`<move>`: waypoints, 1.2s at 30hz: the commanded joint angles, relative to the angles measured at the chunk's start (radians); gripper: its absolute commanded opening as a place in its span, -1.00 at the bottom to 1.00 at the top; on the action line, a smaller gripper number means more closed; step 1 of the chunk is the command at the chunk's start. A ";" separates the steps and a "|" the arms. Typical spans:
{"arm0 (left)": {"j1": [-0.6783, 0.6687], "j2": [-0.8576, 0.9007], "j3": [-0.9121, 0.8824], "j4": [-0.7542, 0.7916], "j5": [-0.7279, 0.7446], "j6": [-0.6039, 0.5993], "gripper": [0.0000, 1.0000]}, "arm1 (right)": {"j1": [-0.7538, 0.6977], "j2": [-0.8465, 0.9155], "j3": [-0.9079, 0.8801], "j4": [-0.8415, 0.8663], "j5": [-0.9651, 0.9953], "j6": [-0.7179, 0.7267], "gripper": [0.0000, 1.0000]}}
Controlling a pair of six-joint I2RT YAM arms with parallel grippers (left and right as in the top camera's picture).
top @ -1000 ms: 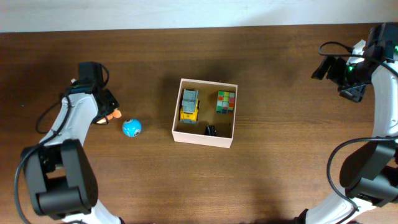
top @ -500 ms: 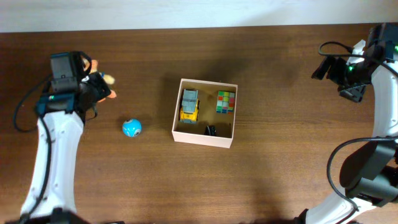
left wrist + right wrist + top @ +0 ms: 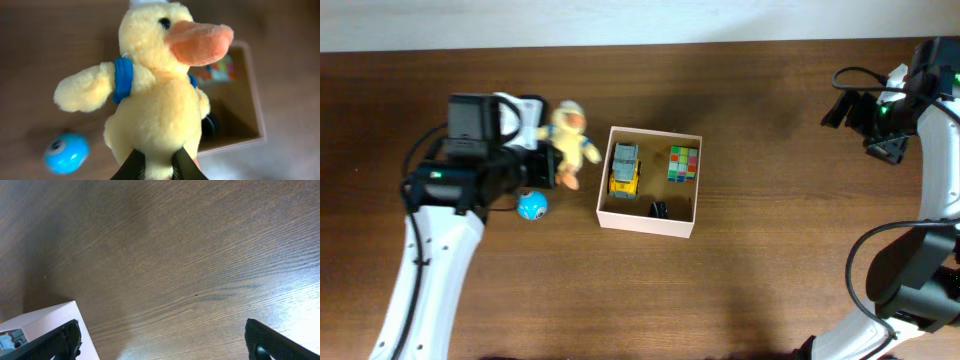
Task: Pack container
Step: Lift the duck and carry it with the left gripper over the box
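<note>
Overhead looks straight down on the whole table (image 3: 770,290); left wrist, close, shares the box (image 3: 645,220) (image 3: 232,144); right wrist faces the table obliquely

From where I stand, nothing can be read: no lettering, number or brand shows on the plush duck (image 3: 160,100), the blue ball (image 3: 65,152) or the container (image 3: 645,222). The coloured cube (image 3: 683,164) in the container carries only plain squares. The dark mark on the ball may be a printed eye, but it is too blurred to tell.

Wooden table (image 3: 770,280), container (image 3: 646,222), apparently blue ball (image 3: 531,206)
</note>
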 commanded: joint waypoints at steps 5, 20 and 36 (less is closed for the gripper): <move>-0.192 -0.014 0.021 0.015 0.042 0.264 -0.70 | -0.007 -0.019 0.013 0.000 -0.013 0.007 0.98; -0.303 0.026 0.019 0.089 0.042 0.547 -0.70 | -0.007 -0.019 0.013 0.000 -0.013 0.007 0.97; -0.311 0.274 0.019 0.194 0.043 0.573 -0.72 | -0.007 -0.019 0.013 0.000 -0.013 0.007 0.98</move>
